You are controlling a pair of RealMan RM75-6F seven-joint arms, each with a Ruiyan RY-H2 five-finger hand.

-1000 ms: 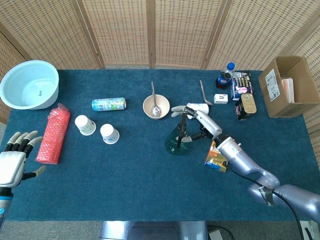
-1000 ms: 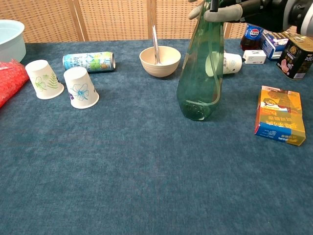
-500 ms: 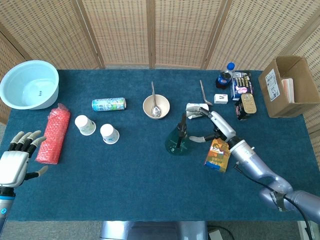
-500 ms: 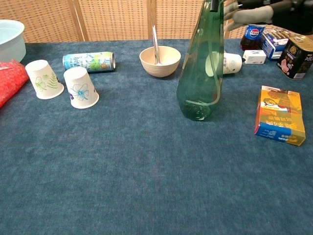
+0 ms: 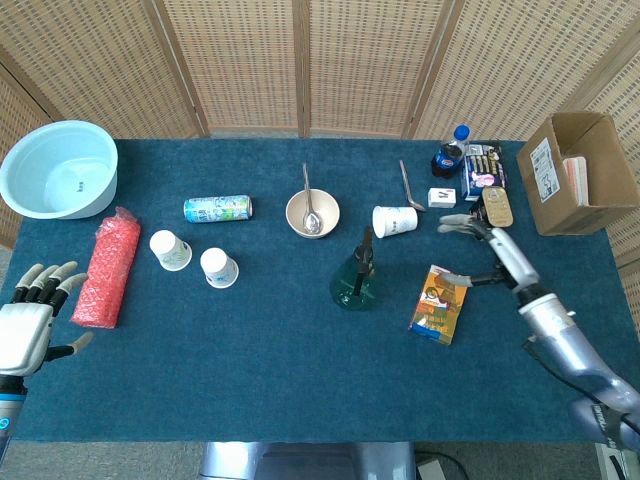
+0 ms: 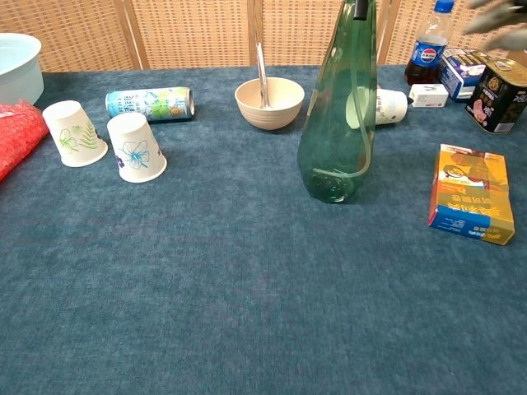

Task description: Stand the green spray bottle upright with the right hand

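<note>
Head view: blue surface (image 5: 300, 350), wicker screens (image 5: 300, 60) behind; green spray bottle (image 5: 355, 280) upright, bowl (image 5: 312, 213) beyond. Both hands (image 5: 30, 325) (image 5: 490, 250) empty, fingers spread.

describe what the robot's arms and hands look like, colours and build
The right arm is a smooth, rounded tube in silvery blue-grey metal, with a darker band near its lower joint. The right hand is slim, grey and black, with pale beige fingertips. The left hand has a boxy white-grey palm and the same pale fingers with dark segments.
</note>
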